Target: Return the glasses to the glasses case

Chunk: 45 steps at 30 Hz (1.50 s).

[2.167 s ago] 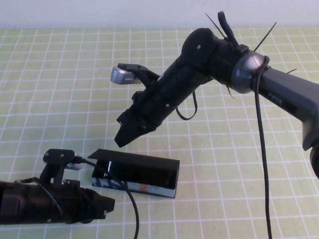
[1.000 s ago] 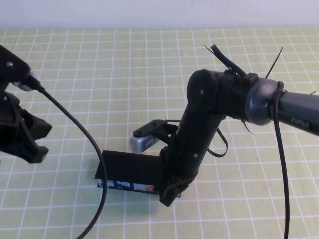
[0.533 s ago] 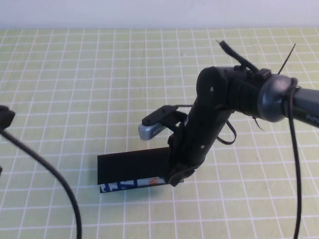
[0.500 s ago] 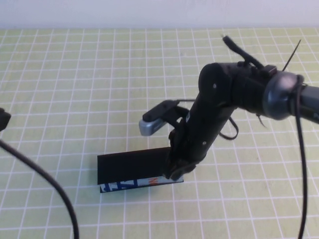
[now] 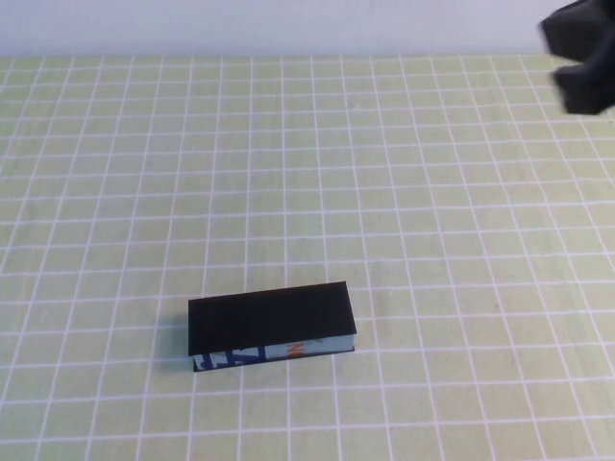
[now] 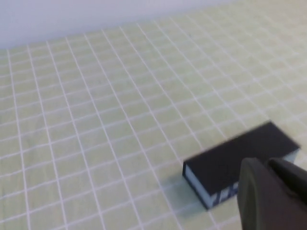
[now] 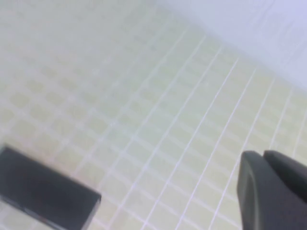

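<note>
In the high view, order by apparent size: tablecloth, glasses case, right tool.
1. tablecloth
2. glasses case
3. right tool, cut off at the far right edge, so unsure.
The left tool shows only in its wrist view.

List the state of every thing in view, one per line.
Case: lid shut, lying flat on the table, touched by nothing.
Glasses: not visible.
Right end effector: shut, empty, raised at the far right, clear of the case.
Left end effector: raised well away from the case, not touching it.
</note>
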Motion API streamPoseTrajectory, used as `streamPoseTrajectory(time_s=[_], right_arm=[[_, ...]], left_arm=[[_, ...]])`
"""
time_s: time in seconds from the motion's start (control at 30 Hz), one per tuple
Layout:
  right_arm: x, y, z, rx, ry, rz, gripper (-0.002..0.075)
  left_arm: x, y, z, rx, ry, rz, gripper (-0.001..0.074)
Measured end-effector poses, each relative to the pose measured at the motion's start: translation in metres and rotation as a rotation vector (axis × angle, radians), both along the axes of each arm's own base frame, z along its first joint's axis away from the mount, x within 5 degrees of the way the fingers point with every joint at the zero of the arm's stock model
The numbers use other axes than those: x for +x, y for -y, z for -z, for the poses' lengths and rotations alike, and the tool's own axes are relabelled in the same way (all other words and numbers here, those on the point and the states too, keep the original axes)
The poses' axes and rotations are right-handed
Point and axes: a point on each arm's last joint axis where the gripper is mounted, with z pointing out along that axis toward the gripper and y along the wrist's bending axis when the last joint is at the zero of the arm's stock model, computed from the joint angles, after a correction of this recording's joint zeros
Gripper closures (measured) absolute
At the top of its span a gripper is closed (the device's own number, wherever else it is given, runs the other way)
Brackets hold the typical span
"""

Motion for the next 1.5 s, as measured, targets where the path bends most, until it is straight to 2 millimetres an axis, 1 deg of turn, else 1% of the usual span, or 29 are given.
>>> streamPoseTrajectory(time_s=[0.07,0.1,0.17,0.23,0.33,0.4,0.47,0.53,0.67,0.77,0.87,1.03,1.33,1.43,1.5], right_arm=[[-0.029,0.022,-0.009,0.078,0.064,0.021,0.0742],[-0.050,0.037,-0.011,0.122,0.104,0.031,0.0742],[-0.077,0.057,-0.001,0.184,0.148,0.041,0.0741],[-0.103,0.074,0.020,0.235,0.187,0.038,0.0741],[-0.123,0.088,0.065,0.294,0.188,0.046,0.0742],[-0.131,0.093,0.088,0.323,0.198,0.052,0.0741],[-0.138,0.098,0.107,0.348,0.245,0.042,0.0741],[-0.146,0.102,0.121,0.387,0.312,0.018,0.0741],[-0.154,0.105,0.153,0.422,0.372,-0.013,0.0741],[-0.154,0.105,0.175,0.411,0.353,-0.016,0.0741],[-0.152,0.103,0.188,0.389,0.324,-0.013,0.0742],[-0.151,0.103,0.195,0.377,0.305,-0.008,0.0742],[-0.151,0.103,0.195,0.374,0.301,-0.006,0.0742],[-0.151,0.103,0.196,0.373,0.300,-0.005,0.0742],[-0.151,0.103,0.196,0.372,0.299,-0.005,0.0742]], left_arm=[[-0.004,-0.002,0.008,-0.072,0.058,-0.037,0.0736],[-0.006,-0.003,0.011,-0.113,0.102,-0.057,0.0736],[-0.007,-0.006,0.015,-0.181,0.185,-0.085,0.0736],[-0.006,-0.007,0.016,-0.234,0.265,-0.110,0.0736],[-0.002,-0.008,0.019,-0.268,0.307,-0.127,0.0736],[0.002,-0.007,0.021,-0.271,0.291,-0.130,0.0736],[0.008,-0.006,0.023,-0.279,0.259,-0.131,0.0736],[0.012,-0.004,0.025,-0.295,0.227,-0.129,0.0736],[0.014,-0.002,0.026,-0.333,0.201,-0.123,0.0736],[0.014,-0.002,0.026,-0.341,0.201,-0.122,0.0736],[0.014,-0.002,0.026,-0.343,0.200,-0.122,0.0736],[0.014,-0.002,0.026,-0.345,0.199,-0.122,0.0736],[0.014,-0.002,0.026,-0.345,0.199,-0.122,0.0736],[0.015,-0.002,0.030,-0.345,0.191,-0.126,0.0736],[0.013,-0.003,0.038,-0.342,0.188,-0.134,0.0736]])
